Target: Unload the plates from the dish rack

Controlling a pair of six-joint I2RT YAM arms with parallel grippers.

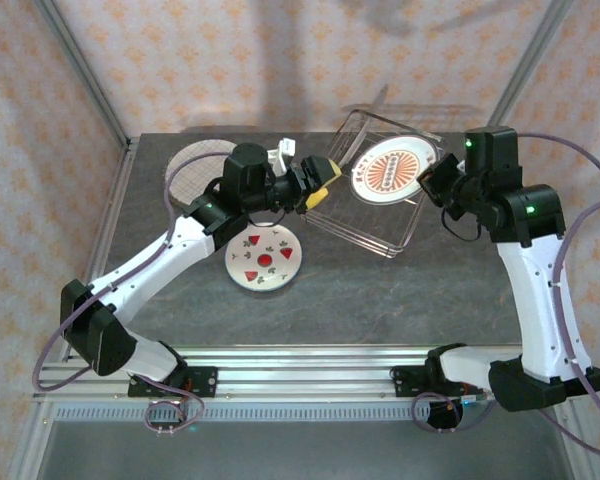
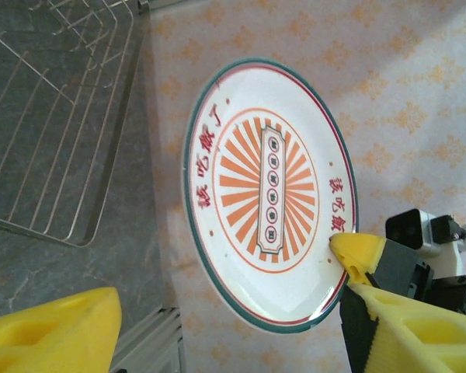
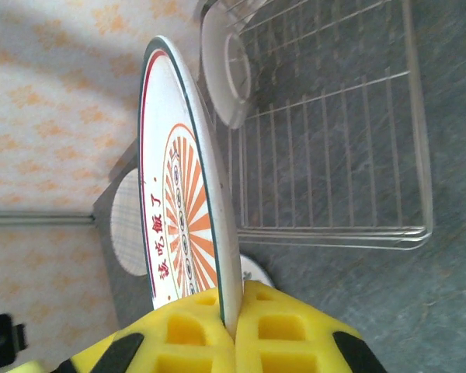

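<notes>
A white plate with an orange sunburst (image 1: 390,168) hangs on edge over the wire dish rack (image 1: 375,222). My right gripper (image 1: 435,182) is shut on its right rim; in the right wrist view the yellow pads (image 3: 237,322) pinch the plate (image 3: 179,202) edge-on. My left gripper (image 1: 317,186) stands open at the plate's left side. From the left wrist the plate (image 2: 268,194) faces me, with its lower rim between my spread fingers (image 2: 50,334). A white plate with red shapes (image 1: 264,258) lies flat on the table. A plaid plate (image 1: 192,168) lies at the back left.
The rack (image 2: 54,116) shows bare wires on the side near my left wrist. A pale blurred round shape (image 3: 225,70) sits at the rack's far end. Patterned walls close the table's back and sides. The aluminium rail (image 1: 300,370) runs along the near edge.
</notes>
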